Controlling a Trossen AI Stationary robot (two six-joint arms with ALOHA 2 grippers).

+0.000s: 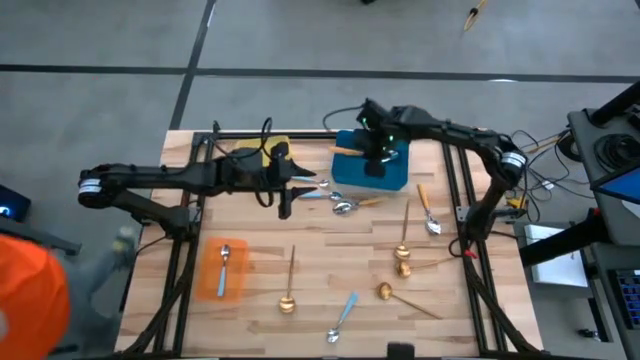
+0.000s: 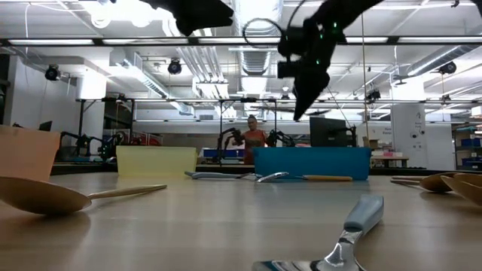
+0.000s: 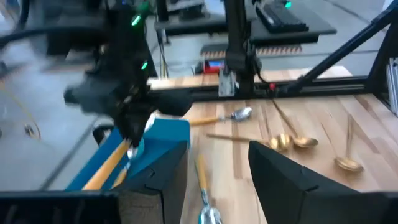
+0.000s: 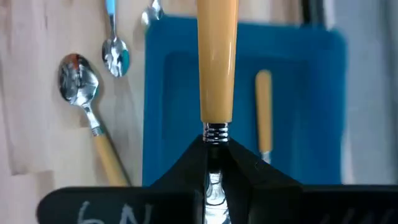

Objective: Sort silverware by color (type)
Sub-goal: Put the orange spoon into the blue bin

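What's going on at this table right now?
Two robot arms are sorting spoons into coloured trays. The right hand is shut on an orange-handled spoon and holds it over the blue tray, where another orange-handled spoon already lies. The left hand is open over the table's middle, holding nothing, near the yellow tray. One spoon sits in the orange tray; several gold spoons and others remain loose on the table.

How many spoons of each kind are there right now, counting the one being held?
Gold spoons: 4
Orange-handled spoons: 4
Light-blue-handled spoons: 4
Total: 12
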